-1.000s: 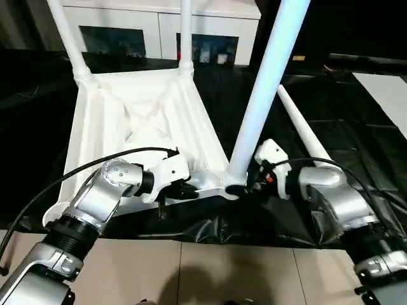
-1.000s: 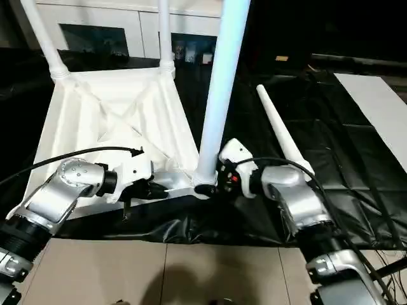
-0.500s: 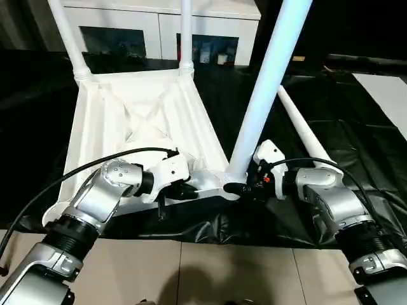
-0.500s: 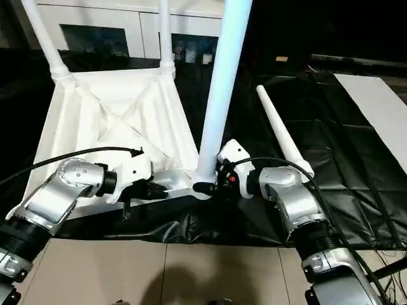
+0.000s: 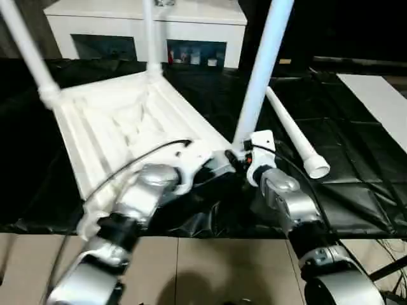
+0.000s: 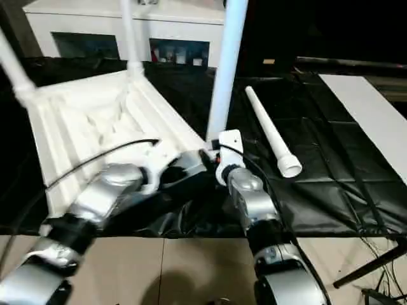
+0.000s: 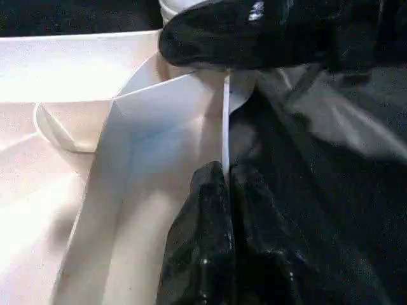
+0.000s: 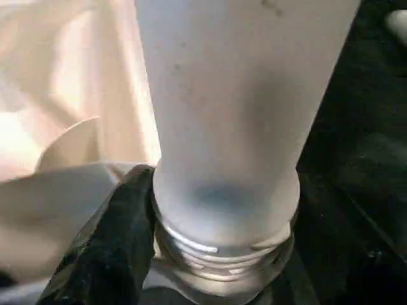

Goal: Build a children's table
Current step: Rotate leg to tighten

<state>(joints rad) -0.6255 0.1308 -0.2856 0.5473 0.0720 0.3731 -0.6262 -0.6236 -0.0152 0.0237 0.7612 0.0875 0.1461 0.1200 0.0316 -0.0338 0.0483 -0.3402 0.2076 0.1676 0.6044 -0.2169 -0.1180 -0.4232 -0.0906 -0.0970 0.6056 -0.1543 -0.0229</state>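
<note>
Fingers of the left gripper (image 7: 224,184) pinch the near rim of the upturned tabletop (image 5: 108,127), steadying it. The right gripper (image 5: 236,160) clasps the near-right leg (image 5: 261,70) at its socket, presumably seating it. The fourth leg (image 5: 294,136) lies right.

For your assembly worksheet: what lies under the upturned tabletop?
Black plastic sheeting spreads beneath the tabletop and past its edges; the part directly underneath is covered, so nothing more can be seen there.
</note>
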